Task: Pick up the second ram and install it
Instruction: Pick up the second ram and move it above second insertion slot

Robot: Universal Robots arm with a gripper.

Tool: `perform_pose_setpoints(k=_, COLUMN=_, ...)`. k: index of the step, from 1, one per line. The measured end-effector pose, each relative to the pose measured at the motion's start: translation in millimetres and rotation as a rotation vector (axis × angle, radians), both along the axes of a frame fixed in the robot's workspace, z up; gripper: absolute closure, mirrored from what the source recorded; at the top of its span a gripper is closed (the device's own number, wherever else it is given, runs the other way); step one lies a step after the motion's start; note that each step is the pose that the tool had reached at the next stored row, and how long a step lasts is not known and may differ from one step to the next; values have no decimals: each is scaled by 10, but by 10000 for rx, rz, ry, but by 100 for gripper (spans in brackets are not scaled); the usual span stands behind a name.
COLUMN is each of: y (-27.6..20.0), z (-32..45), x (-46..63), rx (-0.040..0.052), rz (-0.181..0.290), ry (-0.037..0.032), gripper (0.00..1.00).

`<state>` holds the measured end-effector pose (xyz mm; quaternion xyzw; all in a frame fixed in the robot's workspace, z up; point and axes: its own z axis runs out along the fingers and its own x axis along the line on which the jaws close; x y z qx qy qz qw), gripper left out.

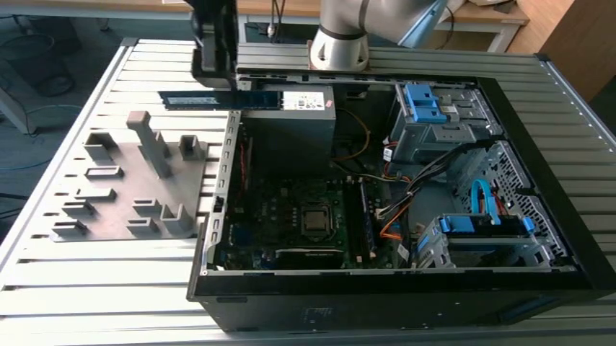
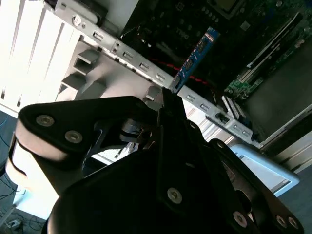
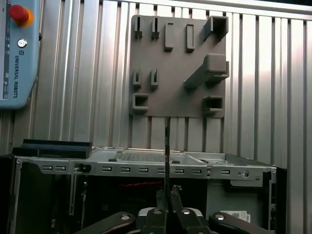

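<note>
End effector: the black two-finger end effector [image 1: 216,86] is clamped tight on the stick, gripping it near its middle in the exterior view [image 2: 168,99]
Second ram: the thin, long, dark blue memory stick [image 1: 187,99] is held level in the air above the far edge of the case, toward the exterior view's left; in the second wrist view it juts out past the fingertips [image 2: 197,53], and in the first wrist view it appears edge-on as a thin line [image 3: 167,156]
Case: the open black tower computer case [image 1: 385,292] lies on its side with the green motherboard [image 1: 284,216] facing up
Fixture: the grey plastic fixture plate with upright blocks [image 1: 125,191] lies just beside the case, on the exterior view's left
Bench: the slatted metal bench [image 1: 97,288] carries the case and the fixture plate
</note>
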<state>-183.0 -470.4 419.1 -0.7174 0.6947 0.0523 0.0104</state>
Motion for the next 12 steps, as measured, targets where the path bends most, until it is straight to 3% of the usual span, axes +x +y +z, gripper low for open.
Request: perform_pose_setpoints(k=12, y=0, z=-199, x=493, rx=-1, rz=0, ry=96, gripper=87)
